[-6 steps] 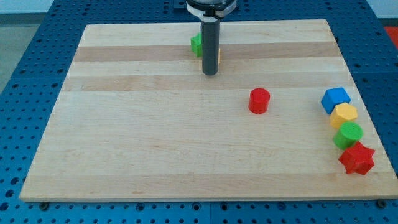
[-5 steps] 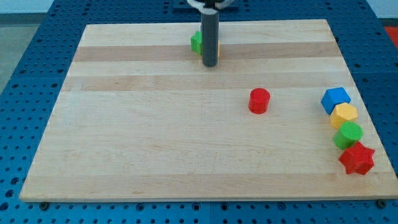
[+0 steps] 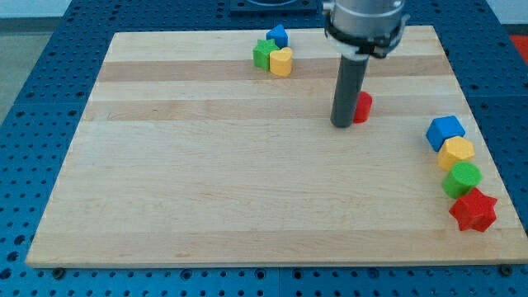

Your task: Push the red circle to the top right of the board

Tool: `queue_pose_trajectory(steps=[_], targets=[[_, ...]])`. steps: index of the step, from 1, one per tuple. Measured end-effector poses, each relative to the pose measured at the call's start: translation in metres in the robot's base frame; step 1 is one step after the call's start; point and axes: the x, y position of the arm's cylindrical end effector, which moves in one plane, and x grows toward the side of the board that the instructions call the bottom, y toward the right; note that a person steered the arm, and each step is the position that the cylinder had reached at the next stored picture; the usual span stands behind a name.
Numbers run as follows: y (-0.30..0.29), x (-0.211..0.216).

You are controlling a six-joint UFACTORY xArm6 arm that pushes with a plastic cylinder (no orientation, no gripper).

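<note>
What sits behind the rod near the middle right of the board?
The red circle sits behind the rod, right of my tip. Only its right part shows; the rest, and any contact, is covered.

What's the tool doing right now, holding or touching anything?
No gripper: the arm ends in a rod, holding nothing.
My tip sits on the board, at the view's left side of the red circle, seemingly touching it.

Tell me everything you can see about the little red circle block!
The red circle is a small, plain red round block standing flat on the wooden board, in the view's upper right part. Its left side is hidden behind the dark rod; my tip sits right against it on the view's left, seemingly touching. No other block is near it.
</note>
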Motion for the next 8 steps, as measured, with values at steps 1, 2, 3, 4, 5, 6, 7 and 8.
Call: queue_pose_trajectory(steps=[1, 2, 3, 4, 5, 6, 7, 8], targets=[[0.035, 0.003], [0.045, -0.04], [0.045, -0.136], [0.033, -0.139], [-0.049, -0.128], [-0.018, -0.154], [0.025, -0.193], [0.056, -0.206]])
